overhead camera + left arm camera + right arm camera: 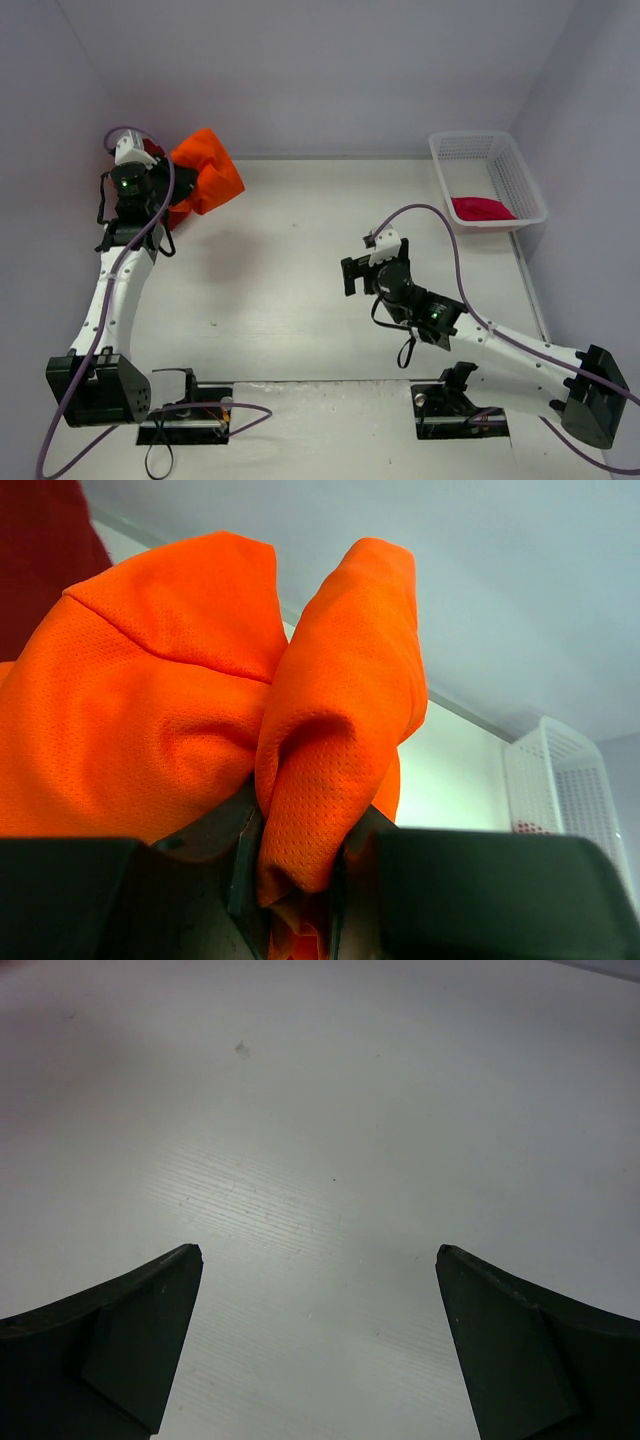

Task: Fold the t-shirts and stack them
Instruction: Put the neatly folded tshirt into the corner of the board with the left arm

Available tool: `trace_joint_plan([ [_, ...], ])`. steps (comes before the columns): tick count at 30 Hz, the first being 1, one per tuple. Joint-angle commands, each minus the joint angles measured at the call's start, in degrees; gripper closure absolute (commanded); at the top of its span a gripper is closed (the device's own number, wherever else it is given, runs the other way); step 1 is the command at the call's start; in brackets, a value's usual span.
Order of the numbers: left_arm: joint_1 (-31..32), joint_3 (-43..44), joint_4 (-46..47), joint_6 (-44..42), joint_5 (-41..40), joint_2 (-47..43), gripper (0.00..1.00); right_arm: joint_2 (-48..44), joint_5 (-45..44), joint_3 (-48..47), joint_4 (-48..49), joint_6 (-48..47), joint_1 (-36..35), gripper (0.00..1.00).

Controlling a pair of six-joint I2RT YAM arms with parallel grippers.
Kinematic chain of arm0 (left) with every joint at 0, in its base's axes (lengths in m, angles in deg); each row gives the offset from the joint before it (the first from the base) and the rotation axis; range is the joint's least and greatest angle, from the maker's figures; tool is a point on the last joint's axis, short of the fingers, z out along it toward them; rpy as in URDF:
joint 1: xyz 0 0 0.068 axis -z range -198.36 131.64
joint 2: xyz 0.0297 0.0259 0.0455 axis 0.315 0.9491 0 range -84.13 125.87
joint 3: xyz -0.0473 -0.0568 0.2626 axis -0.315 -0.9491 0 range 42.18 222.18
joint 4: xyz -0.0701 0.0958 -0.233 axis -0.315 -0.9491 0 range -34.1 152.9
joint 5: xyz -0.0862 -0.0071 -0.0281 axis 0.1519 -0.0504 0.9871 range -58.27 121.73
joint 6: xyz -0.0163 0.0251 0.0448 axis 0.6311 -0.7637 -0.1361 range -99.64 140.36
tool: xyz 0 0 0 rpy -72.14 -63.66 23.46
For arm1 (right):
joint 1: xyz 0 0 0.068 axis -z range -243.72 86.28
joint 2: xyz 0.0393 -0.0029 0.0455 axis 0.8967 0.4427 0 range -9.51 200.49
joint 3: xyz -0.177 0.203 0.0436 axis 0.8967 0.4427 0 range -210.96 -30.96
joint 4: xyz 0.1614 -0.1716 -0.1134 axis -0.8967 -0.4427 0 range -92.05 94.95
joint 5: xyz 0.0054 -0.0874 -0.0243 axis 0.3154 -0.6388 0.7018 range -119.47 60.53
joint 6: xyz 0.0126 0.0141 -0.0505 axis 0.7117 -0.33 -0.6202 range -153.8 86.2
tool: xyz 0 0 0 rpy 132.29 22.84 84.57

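A bright orange t-shirt [205, 175] is bunched up at the far left corner of the table. My left gripper [172, 192] is shut on a fold of it. In the left wrist view the orange t-shirt [330, 730] rises in two puffed folds from between the jaws of the left gripper [298, 885]. A dark red t-shirt [40, 550] shows behind it at the upper left, and only a sliver of it [152, 148] shows from above. A crimson-pink t-shirt [482, 208] lies in the basket. My right gripper [352, 276] hangs open over bare table, nothing between the fingers of the right gripper [318, 1252].
A white mesh basket [520, 175] stands at the far right against the wall; the same basket [560, 780] shows in the left wrist view. Grey walls close in the table on the left, back and right. The arm bases sit at the near edge.
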Motion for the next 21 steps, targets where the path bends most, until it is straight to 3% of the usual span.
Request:
trace_joint_plan([
  [1,-2.0,4.0,4.0,-2.8,1.7,0.2,1.0,-2.0,-1.2,0.0,1.8,1.1,-1.0,0.0],
  [21,-11.2,17.1,5.3,-10.4,7.8,12.4,1.0,-3.6,-3.0,0.8,0.9,1.8,-3.6,0.0],
])
